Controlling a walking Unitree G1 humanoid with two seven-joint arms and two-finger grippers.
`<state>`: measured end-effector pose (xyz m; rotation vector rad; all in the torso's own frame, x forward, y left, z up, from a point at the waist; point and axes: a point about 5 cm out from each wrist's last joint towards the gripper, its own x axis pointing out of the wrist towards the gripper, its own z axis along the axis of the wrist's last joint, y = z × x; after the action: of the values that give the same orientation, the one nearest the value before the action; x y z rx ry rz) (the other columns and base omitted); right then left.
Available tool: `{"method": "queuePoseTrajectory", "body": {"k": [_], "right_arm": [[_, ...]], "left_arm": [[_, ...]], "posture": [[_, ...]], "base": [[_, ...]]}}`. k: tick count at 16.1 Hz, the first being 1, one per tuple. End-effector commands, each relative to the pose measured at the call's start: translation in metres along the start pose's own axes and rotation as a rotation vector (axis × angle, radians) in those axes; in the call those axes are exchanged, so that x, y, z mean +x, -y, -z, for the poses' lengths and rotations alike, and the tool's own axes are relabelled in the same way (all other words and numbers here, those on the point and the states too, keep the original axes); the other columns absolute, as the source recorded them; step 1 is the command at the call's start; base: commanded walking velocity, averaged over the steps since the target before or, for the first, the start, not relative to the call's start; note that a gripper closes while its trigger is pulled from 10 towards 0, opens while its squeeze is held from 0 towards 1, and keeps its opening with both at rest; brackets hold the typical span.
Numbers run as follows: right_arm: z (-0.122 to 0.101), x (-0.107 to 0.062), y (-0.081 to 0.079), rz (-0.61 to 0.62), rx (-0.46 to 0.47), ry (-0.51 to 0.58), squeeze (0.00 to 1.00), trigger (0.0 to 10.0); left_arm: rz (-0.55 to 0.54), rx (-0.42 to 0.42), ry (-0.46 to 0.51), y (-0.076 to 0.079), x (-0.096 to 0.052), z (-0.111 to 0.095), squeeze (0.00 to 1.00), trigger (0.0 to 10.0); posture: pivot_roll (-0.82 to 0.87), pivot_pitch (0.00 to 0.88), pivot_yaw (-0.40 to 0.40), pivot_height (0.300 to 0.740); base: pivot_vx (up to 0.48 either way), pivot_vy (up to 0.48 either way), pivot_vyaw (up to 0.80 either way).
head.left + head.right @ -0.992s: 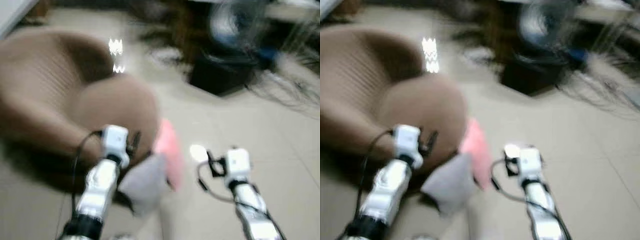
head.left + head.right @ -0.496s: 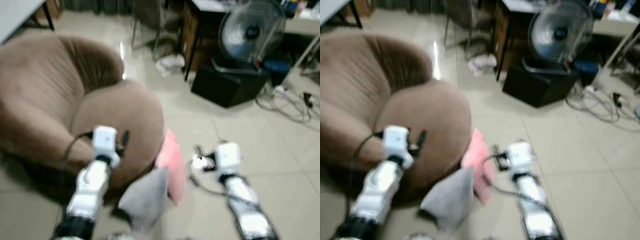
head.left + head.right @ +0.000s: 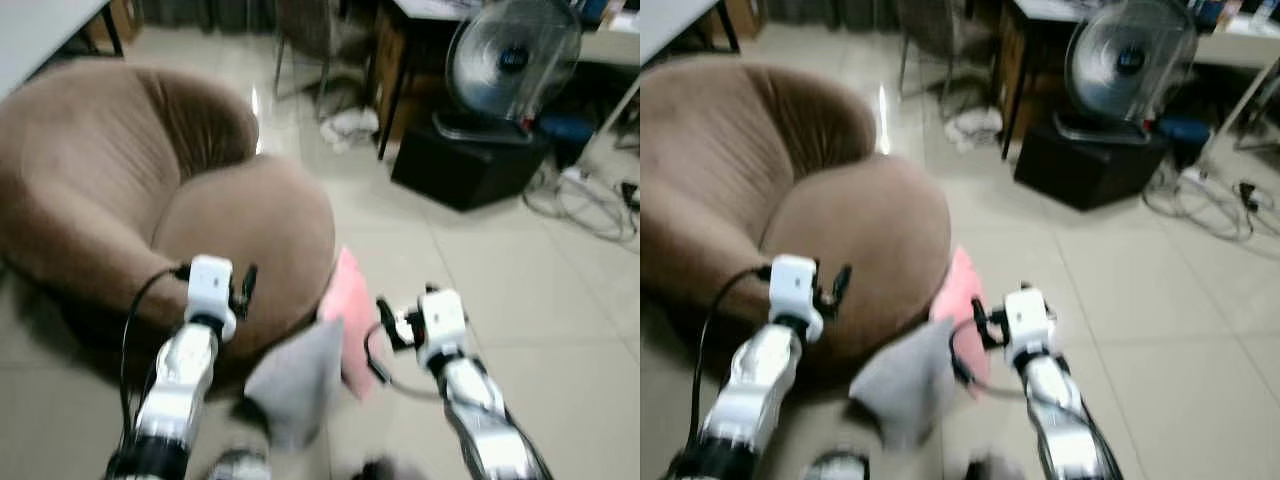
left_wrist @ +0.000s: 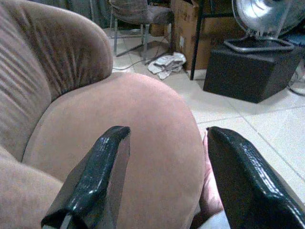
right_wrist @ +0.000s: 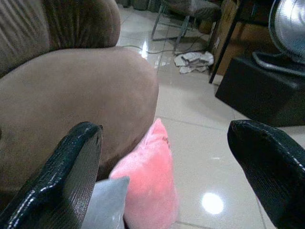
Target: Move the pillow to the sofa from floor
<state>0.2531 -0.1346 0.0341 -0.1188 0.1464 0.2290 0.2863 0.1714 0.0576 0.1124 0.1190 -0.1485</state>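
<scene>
From the head camera, the task is judged barely begun. The pink pillow (image 3: 348, 310) is seen on the tiled floor (image 3: 540, 300), leaning against the front of the brown sofa (image 3: 130, 200), with a grey pillow (image 3: 295, 380) just beside it at about 7 o'clock. Neither has been lifted; reaching, grasping and placing on the seat are all left. The left gripper (image 3: 243, 290) is held over the sofa's seat edge, the right gripper (image 3: 388, 328) just beside the pink pillow at its 3 o'clock. A fan (image 3: 512, 60) on a black box (image 3: 465, 165) is seen at 1 o'clock.

In the left wrist view, the left gripper's 2 fingers (image 4: 93, 183) are seen spread wide, with nothing between them; the sofa seat lies beyond.

In the right wrist view, the right gripper's 2 fingers (image 5: 66, 176) are also seen parted wide and empty, with the pink pillow framed between them but not touched.
</scene>
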Motion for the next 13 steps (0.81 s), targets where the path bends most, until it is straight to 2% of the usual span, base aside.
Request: {"method": "queuePoseTrajectory", "body": {"k": [1,13], "right_arm": [[0.001,-0.0021,0.005,0.02,0.017,-0.002,0.0,10.0],[0.0025,-0.0008,0.0049,0.038,0.044,-0.01,0.0,10.0]], "left_arm": [[0.017,0.011,-0.006,0.0032,-0.0024,0.0022,0.0,10.0],[0.021,0.037,-0.026,0.0035,-0.0039,0.0043,0.0,10.0]], "posture": [[0.18,0.042,-0.057,0.625],[0.18,0.057,-0.054,0.505]], "base": [[0.0,0.0,0.0],[0.0,0.0,0.0]]}}
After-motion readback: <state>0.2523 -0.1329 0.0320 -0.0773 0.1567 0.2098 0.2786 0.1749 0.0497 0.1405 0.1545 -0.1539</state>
